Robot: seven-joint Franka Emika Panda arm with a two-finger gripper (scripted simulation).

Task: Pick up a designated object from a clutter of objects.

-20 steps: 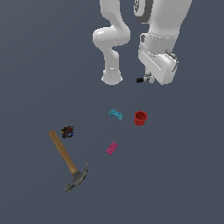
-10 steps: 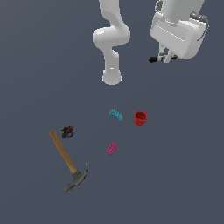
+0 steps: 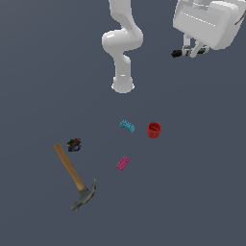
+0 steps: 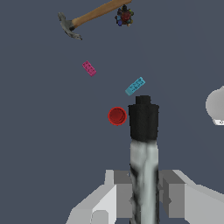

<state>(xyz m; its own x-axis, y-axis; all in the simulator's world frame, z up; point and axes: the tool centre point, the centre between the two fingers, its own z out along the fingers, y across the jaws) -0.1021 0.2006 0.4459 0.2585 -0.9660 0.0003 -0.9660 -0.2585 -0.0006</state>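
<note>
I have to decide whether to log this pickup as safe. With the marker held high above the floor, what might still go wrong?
1. The end effector grips the marker near its middle, so its length sticks out on both sides; it might pivot or slip.
2. If it drops, it could land among the red cup and teal brick and scatter them.

exterior high overview, wrist looking down

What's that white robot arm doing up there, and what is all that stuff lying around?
The arm's gripper is shut on a thin marker, held high above the floor. Below lie a hammer, a red cup, a teal brick, a pink brick and a small dark item.
</note>
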